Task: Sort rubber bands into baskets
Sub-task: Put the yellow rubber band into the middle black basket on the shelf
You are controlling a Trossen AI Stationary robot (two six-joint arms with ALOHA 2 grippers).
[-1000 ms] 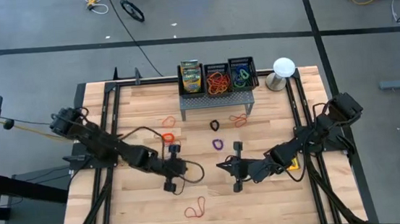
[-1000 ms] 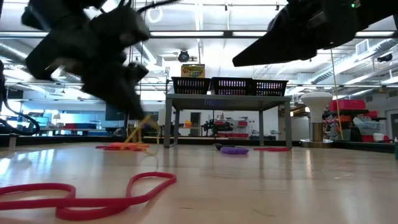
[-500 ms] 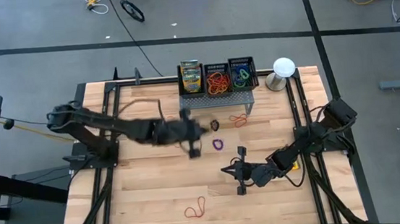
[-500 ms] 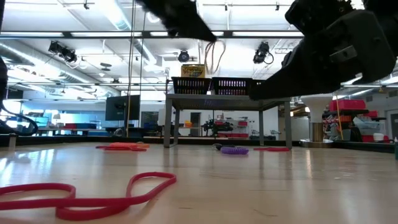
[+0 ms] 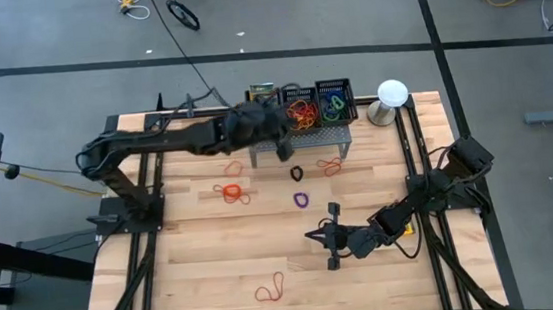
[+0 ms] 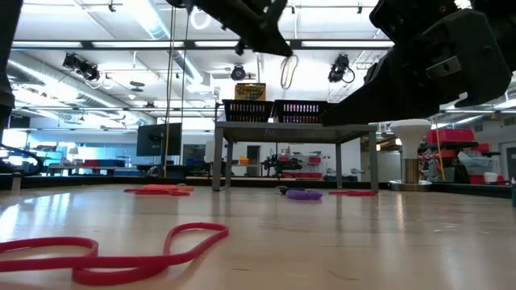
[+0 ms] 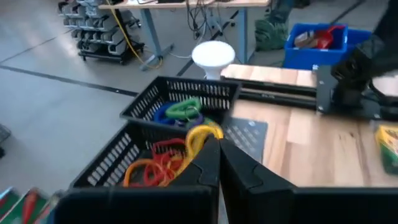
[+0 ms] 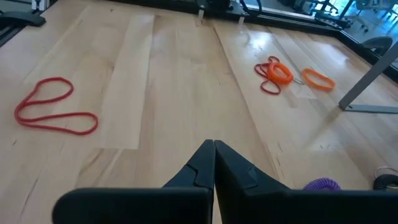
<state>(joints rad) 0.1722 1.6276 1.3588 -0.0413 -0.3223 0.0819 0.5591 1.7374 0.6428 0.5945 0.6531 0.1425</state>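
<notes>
Nearest the front edge of the table (image 5: 207, 281) we see a red rubber band (image 5: 271, 290) lying loose in a double loop, well apart from everything else. A little farther in, on the right side, the right gripper (image 5: 316, 236) hovers low over bare wood with its fingers pressed together and nothing between them. Beyond it, near the middle, a purple band (image 5: 301, 199) and a black band (image 5: 296, 173) lie on the wood, with an orange and red tangle (image 5: 230, 191) to their left, another orange band (image 5: 233, 167) farther back, and a red band (image 5: 331, 164) to the right, near the grey stand (image 5: 300, 139). At the far edge the baskets (image 5: 301, 108) sit in a row on that stand. Above the middle basket, which holds orange and red bands, the left gripper (image 7: 217, 148) is pinched on a tan band (image 6: 289, 72) that dangles from its tips. The right basket holds green and blue bands (image 7: 180, 109), and a white dome (image 5: 392, 93) stands just right of the row.
</notes>
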